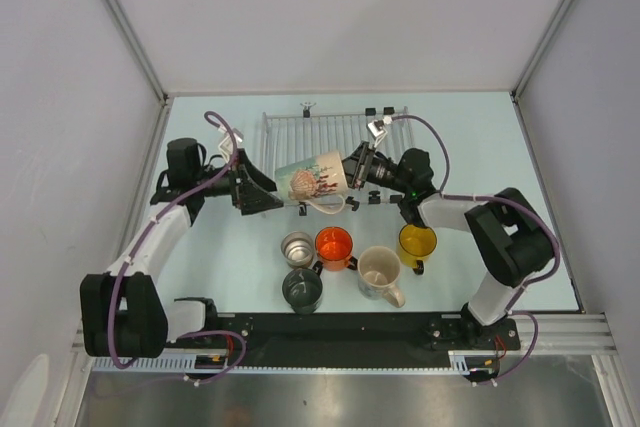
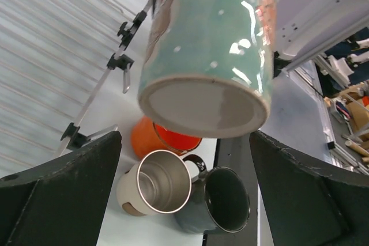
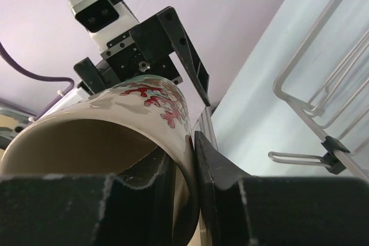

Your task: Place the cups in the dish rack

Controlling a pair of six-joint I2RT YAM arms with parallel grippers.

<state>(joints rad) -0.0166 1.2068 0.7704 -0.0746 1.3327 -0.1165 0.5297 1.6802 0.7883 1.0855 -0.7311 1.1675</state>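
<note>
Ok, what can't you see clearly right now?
- Dish rack: top view, near side hidden behind the held printed mug and right gripper.
- Yellow mug: outside both wrist views.
- Mug's print: left wrist view, cut off by top edge.

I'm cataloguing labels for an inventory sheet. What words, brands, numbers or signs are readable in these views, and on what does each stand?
None: no view shows any readable text.
The held printed mug carries only a red and brown picture, with no letters visible.
The dish rack shows no label or marking.
</note>
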